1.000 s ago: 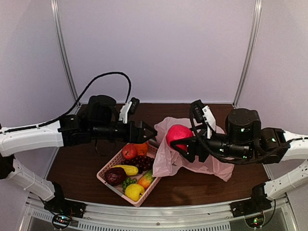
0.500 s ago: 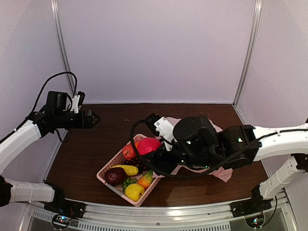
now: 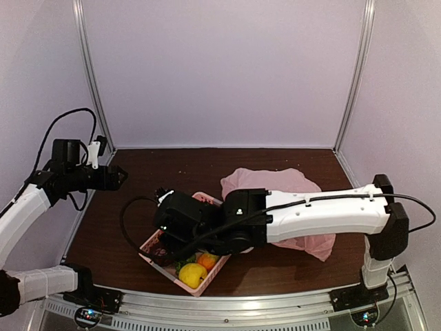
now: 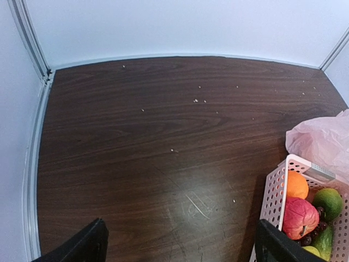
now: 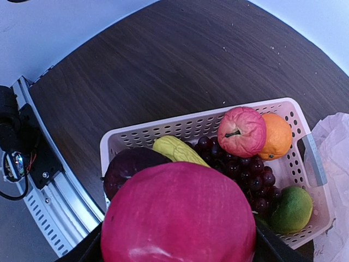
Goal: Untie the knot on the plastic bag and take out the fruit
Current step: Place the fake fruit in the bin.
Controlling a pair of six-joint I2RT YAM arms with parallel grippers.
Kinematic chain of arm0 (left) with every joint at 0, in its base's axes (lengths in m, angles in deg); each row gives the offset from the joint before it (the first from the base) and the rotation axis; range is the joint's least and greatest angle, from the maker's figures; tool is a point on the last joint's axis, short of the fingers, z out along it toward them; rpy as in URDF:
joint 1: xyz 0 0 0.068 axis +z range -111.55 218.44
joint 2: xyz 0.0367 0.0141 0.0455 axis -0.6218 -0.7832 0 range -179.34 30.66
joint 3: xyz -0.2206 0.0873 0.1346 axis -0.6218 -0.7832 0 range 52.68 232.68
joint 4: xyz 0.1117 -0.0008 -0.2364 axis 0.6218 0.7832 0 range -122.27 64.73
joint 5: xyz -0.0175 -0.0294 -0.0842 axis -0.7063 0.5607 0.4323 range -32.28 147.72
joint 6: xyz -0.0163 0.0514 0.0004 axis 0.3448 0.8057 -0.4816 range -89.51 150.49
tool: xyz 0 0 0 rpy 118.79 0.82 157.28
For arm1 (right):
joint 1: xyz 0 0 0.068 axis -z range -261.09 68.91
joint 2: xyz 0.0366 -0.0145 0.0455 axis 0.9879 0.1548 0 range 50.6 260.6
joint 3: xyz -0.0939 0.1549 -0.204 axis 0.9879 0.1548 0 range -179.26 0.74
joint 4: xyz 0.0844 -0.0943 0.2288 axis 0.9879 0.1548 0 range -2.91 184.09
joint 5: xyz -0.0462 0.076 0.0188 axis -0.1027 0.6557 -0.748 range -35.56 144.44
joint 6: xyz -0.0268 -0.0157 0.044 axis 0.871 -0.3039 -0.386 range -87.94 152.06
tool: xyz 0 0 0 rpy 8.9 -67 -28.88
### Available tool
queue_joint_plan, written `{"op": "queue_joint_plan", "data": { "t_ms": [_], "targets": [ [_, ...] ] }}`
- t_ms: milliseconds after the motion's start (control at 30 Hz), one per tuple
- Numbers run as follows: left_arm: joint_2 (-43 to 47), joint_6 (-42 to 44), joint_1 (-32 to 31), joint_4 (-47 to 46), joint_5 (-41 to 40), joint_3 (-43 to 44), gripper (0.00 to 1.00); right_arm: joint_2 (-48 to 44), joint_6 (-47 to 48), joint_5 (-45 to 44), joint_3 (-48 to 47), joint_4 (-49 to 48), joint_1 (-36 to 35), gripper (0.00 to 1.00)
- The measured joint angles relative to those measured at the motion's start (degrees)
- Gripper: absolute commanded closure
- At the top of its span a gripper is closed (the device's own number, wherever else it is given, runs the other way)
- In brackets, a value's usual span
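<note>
Right end effector: clenched on a big red fruit, one finger showing on each side of it
Change: a second ago this fruit hangs above the bag; the right arm now reaches far to the left and holds it over the basket
Meaning: the fruit is out of the bag and looks ready to be set down; only the release seems left for this piece
Landing spot: crowded, with an apple, an orange and grapes at the far end; the near end just below is hidden by the fruit
Left end effector: released and empty, pulled back from the basket toward the left wall
Bag: slack on the desk behind the right arm; the knot is not visible
Edges: the basket lies near the front rail
Open room: bare desk left of and behind the basket, arms well apart
</note>
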Motion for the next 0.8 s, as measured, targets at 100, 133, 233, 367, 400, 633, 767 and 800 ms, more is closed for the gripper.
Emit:
{"op": "queue_joint_plan", "data": {
  "t_ms": [100,133,233,367,400,633,767,800],
  "targets": [
    [1.99,0.24,0.00,-0.07,-1.73,-0.02,0.05,3.43,-1.90,0.35,-2.25,2.56,0.79,0.40],
    [2.19,0.26,0.02,-0.07,-2.14,-0.02,0.05,4.11,-2.69,0.46,-2.27,3.52,1.27,0.40],
    [2.03,0.35,0.00,0.02,-2.97,-0.02,0.05,4.83,-3.82,0.79,-1.79,5.51,3.30,0.40],
    [1.88,0.52,0.00,0.02,-3.28,-0.02,0.05,4.81,-4.74,1.05,0.04,6.40,6.14,0.40],
    [1.88,0.55,0.00,0.02,-3.34,-0.02,0.05,4.81,-4.92,1.18,0.72,6.47,6.82,0.40],
    [1.64,0.63,0.00,0.02,-3.54,-0.02,0.05,4.81,-5.99,3.23,4.50,6.47,8.70,0.38],
    [1.51,0.66,0.00,0.04,-3.82,-0.02,0.05,4.81,-6.23,3.87,5.99,6.10,8.70,0.34],
    [1.49,0.66,0.00,0.04,-3.85,-0.02,0.05,4.81,-6.25,3.98,6.21,5.97,8.70,0.34]
  ]
}}
